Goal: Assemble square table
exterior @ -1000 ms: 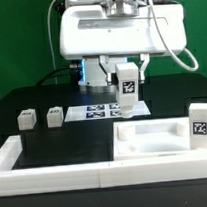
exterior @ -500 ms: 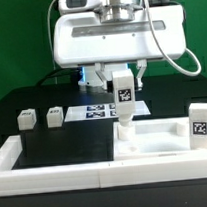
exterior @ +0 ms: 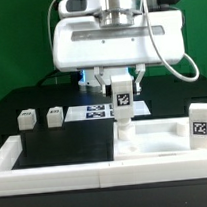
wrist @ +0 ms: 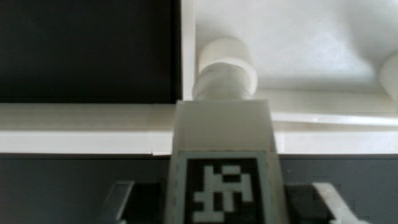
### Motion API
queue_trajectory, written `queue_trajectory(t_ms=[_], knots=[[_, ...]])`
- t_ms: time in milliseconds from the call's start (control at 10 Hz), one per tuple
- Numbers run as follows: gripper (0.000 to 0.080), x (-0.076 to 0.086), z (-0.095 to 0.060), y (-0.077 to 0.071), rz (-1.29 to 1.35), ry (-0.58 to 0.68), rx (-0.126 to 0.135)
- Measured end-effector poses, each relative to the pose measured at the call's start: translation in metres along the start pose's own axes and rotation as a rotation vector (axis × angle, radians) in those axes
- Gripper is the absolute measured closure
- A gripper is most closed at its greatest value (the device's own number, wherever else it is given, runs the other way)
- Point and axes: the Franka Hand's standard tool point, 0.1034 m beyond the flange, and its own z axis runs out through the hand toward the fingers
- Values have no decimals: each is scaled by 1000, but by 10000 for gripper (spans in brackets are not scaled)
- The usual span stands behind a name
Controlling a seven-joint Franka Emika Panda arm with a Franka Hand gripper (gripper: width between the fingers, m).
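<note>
Exterior view: we see the tool clamped on the held leg, which is upright with its lower end at the slab's ten o'clock corner. On the counter at nine o'clock lie a loose leg and a second loose leg. A standing leg is at three o'clock. Wrist view: fingers flank the held leg above the slab.
</note>
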Motion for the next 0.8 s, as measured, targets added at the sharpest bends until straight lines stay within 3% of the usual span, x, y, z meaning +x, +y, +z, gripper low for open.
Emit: queue_trajectory(t_ms=[200, 800], knots=[[508, 7, 6, 0, -4, 4, -4], [508, -1, 21, -3, -14, -17, -7]])
